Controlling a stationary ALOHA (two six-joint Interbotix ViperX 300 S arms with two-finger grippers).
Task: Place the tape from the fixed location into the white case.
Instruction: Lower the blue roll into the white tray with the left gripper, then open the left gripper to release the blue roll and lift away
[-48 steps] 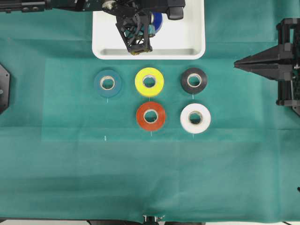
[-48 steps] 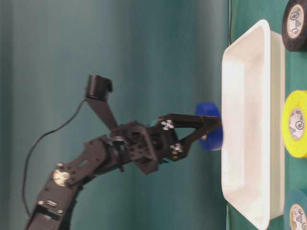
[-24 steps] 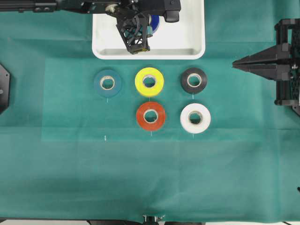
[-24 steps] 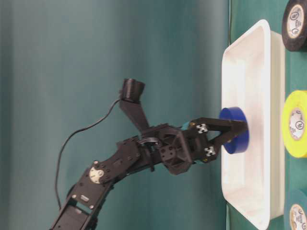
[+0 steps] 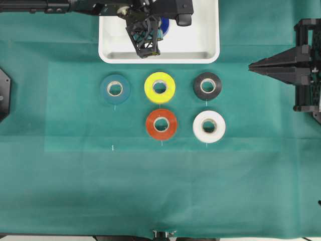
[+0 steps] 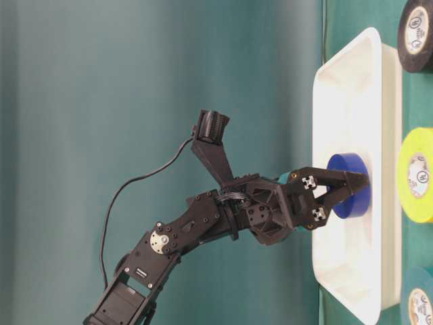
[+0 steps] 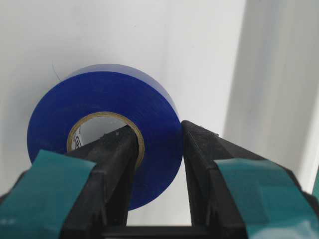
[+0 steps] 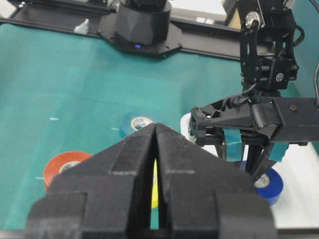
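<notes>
Lowered since the earlier frame, the tape (image 7: 107, 132) sat inside the white case (image 5: 200, 50), left gripper (image 7: 159, 144) fingers pinching its wall; right gripper (image 8: 155, 134) fingers pressed together.

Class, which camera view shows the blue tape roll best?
The left wrist view: the blue tape roll fills it, left gripper pinching its wall. Table-level shows it side-on in the white case; overhead mostly hides it; right wrist shows part.

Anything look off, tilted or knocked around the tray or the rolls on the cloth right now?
Nothing stands out. The left pincer grips the blue tape by its wall over the white case; the five other rolls lie flat and apart.
</notes>
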